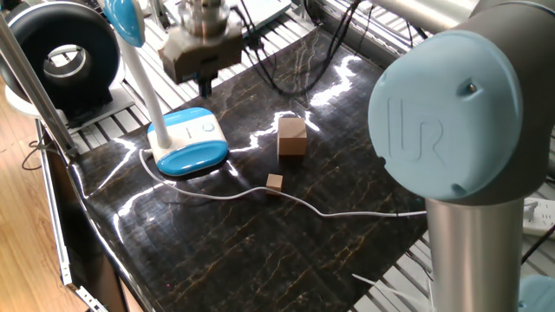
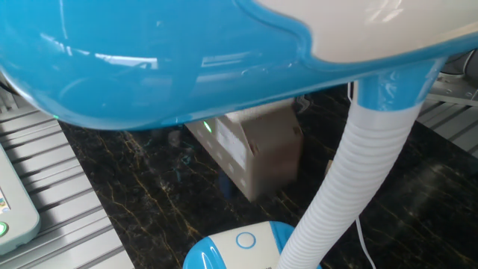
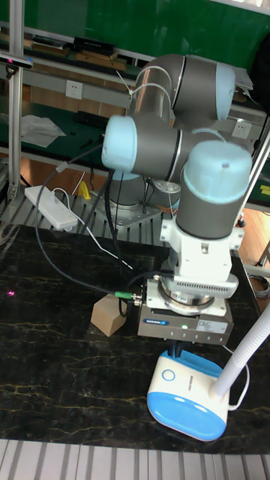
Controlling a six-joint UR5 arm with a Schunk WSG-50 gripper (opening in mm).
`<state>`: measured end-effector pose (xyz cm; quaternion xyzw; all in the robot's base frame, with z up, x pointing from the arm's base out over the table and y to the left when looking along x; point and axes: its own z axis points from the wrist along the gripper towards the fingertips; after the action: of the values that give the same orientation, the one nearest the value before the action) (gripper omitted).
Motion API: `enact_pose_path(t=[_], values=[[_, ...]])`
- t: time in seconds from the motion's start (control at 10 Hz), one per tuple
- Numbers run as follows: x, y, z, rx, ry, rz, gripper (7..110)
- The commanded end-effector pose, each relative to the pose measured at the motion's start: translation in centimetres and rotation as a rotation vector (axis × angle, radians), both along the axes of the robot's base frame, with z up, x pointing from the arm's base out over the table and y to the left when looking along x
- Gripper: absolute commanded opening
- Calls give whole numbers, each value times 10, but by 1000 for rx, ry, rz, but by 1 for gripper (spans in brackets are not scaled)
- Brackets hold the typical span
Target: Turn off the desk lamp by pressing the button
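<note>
The desk lamp stands at the table's left: its white-topped, blue-rimmed base (image 1: pixel 186 143), slim white neck (image 1: pixel 143 82) and blue head (image 1: pixel 126 17). The button (image 1: pixel 206 127) is a small ringed circle on the base top, also seen as the button (image 2: pixel 245 240) and the button (image 3: pixel 168 376). My gripper (image 1: pixel 205 84) hangs in the air above and behind the base, clear of it. Its dark fingers are pressed together into one stub, shut on nothing. In the tall view the gripper (image 3: pixel 178 349) hovers just over the base (image 3: pixel 187 394).
A wooden block (image 1: pixel 292 136) and a smaller block (image 1: pixel 274 181) lie right of the lamp. The lamp's white cord (image 1: pixel 329 211) trails across the dark table. A black round fan (image 1: pixel 61 56) sits at back left. A white power strip (image 3: pixel 52 206) lies behind.
</note>
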<state>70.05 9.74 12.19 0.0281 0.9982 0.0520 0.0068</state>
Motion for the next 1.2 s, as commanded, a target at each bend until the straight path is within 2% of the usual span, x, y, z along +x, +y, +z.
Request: enact_pose_path(t=[0.0,0.3,0.4,0.5,0.6,0.8,1.0,1.1], values=[[18,-27,34,-20,-34,35,7],[28,-57,55,-53,-79,43,7],[23,-76,66,-108,-91,62,7],[13,-75,76,-109,-90,45,7],[2,-68,84,-84,-86,21,7],[-4,-58,99,-45,-128,-2,7],[-11,-63,103,-66,-128,-4,7],[-14,-62,104,-62,-125,-4,7]])
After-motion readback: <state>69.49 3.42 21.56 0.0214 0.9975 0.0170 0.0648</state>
